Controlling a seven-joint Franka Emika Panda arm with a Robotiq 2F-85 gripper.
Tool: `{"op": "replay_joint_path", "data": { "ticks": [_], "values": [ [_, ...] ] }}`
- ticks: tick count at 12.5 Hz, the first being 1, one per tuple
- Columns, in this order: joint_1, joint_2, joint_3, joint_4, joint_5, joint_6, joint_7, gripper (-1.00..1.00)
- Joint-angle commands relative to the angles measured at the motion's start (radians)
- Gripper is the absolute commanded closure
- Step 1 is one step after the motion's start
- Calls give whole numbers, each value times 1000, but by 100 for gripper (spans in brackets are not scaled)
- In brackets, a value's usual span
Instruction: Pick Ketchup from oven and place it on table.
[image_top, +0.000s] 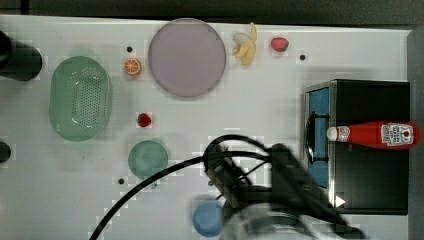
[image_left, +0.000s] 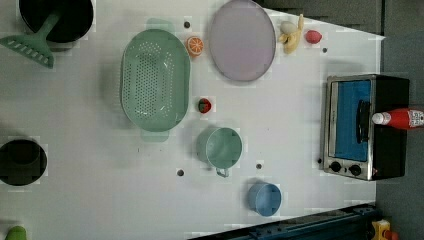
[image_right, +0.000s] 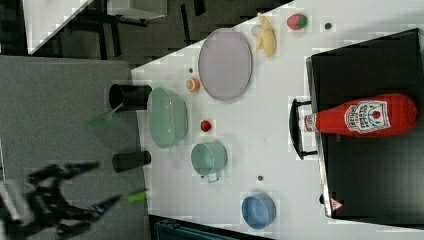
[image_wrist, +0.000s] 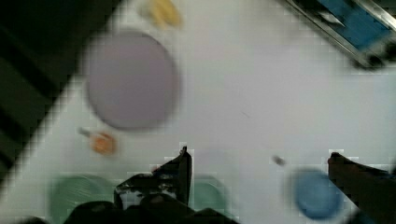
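The Ketchup (image_top: 375, 135) lies on its side on the black top of the oven (image_top: 372, 185), its white cap reaching out over the oven's front edge above the dark door handle, its label facing up; in the right view the bottle (image_right: 362, 116) crosses the black top with its cap toward the right view's left. The oven stands closed at the top view's right end of the desk (image_top: 270, 107), blue-tinted glass door facing the open white surface, its knobs showing in the left view (image_left: 345, 167). The tool (image_wrist: 257, 161) hangs above the desk well apart from the bottle, and in the wrist view its two dark fingers (image_wrist: 180, 168) stand spread wide with nothing between them, bare white surface showing in the gap. In the top view the dark arm (image_top: 260, 195) with its black cable sits at the top view's lower middle, just beside the oven's front. Elsewhere on the desk lie a pale purple plate (image_top: 186, 56), a green colander (image_top: 80, 97), a green cup (image_top: 148, 158), a blue cup (image_top: 207, 218), an orange slice (image_top: 132, 66), a small red fruit (image_top: 144, 120), a banana (image_top: 246, 45) and a strawberry (image_top: 279, 44)
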Motion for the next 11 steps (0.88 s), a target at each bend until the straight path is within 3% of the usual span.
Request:
{"op": "replay_joint_path", "data": {
  "ticks": [1, 7, 11],
  "values": [
    [-36, 130, -98, -50, -6, 56, -47, -100],
    [-58, 275, -303, -43, -6, 115, -55, -100],
    [-64, 413, -421, -4, -6, 259, -65, -100]
  ]
}}
